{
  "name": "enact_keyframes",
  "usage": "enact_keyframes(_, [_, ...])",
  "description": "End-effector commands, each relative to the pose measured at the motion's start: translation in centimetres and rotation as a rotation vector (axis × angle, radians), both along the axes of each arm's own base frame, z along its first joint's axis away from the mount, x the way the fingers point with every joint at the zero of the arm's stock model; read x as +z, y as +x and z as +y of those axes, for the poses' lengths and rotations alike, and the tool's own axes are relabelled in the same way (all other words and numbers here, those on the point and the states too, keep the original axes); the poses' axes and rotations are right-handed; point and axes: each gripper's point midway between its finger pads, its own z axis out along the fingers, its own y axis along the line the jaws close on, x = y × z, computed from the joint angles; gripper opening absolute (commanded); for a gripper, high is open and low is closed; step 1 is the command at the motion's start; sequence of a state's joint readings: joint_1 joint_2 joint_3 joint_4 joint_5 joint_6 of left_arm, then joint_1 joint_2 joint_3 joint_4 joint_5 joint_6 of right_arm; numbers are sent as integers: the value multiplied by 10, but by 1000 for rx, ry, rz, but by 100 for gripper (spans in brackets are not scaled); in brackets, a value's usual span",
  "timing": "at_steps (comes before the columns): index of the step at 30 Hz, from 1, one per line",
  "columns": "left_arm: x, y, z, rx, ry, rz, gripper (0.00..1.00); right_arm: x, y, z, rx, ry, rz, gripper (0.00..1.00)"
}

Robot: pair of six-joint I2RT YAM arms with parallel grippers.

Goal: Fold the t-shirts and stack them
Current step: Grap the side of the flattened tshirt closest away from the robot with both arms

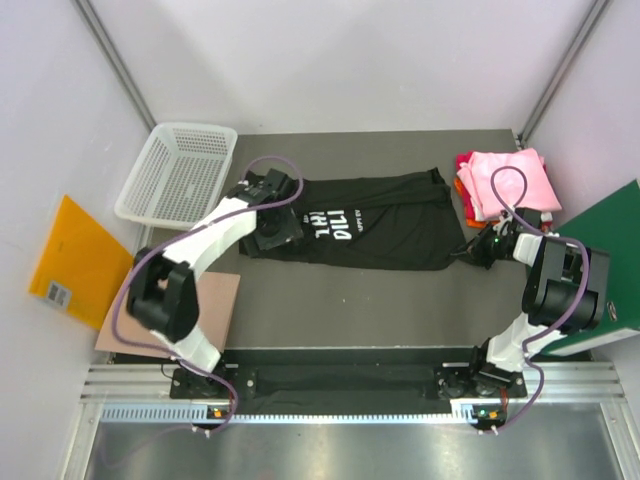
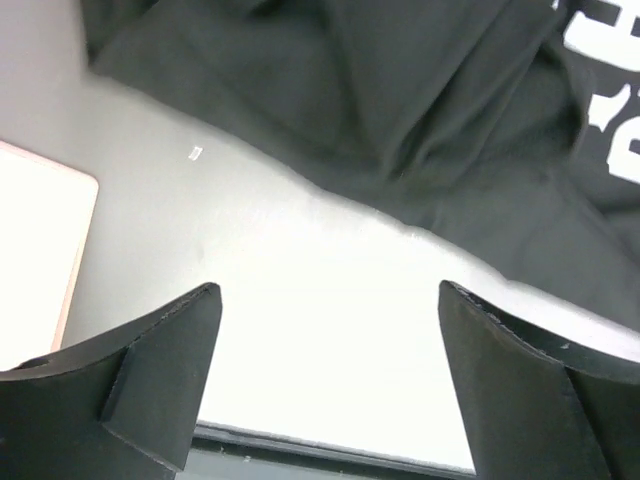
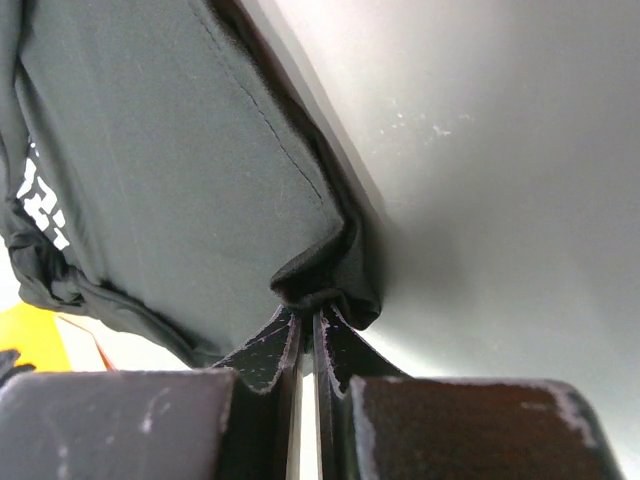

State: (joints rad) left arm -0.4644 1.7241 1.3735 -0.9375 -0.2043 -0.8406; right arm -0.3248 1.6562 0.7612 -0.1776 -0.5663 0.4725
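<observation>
Top external view, left to right: orange envelope (image 1: 70, 262) at far left, off the table (image 1: 350, 300). White mesh basket (image 1: 180, 170) at the table's far-left corner. Tan board (image 1: 222, 300) on the near-left part of the table, partly under the left arm.

Left gripper (image 1: 272, 226) sits at the left end of the black t-shirt (image 1: 385, 228). The shirt is spread flat across the middle of the table, long side running left to right, with white lettering showing near its left half and wrinkles and a fold on the right half.

Left wrist view: left claw wide apart, nothing between the fingers (image 2: 165, 370), bare table below them. Shirt edge lies just beyond the tips; not touching as far as I can tell.

Right gripper (image 1: 480, 248) is at the shirt's right near corner. Right wrist view: fingers (image 3: 268, 345) pressed together, pinching a small bunched bit of black cloth at the hem corner, which pulls up off the table there.

Folded tees (image 1: 505, 185) are stacked at the far-right of the table, just beyond the right gripper. Pink is on top, with red and orange edges peeking out on the stack's left side. Stack is apart from the black shirt.

Green folder (image 1: 610, 235) at the right edge, partly behind the right arm.
</observation>
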Motion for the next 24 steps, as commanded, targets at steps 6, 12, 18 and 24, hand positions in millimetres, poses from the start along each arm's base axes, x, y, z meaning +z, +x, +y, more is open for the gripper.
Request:
enact_keyframes(6, [-8, 9, -21, 20, -173, -119, 68, -2, 9, 0, 32, 1, -20, 0])
enact_keyframes(12, [-22, 30, -41, 15, -221, -101, 60, -1, 12, 0, 38, 6, -26, 0])
enact_keyframes(18, [-31, 50, -50, 18, -210, -91, 60, -2, 12, 0, 37, 11, -23, 1])
enact_keyframes(24, [-41, 61, -51, 12, -184, -84, 47, -5, 10, 1, 45, 13, -16, 1])
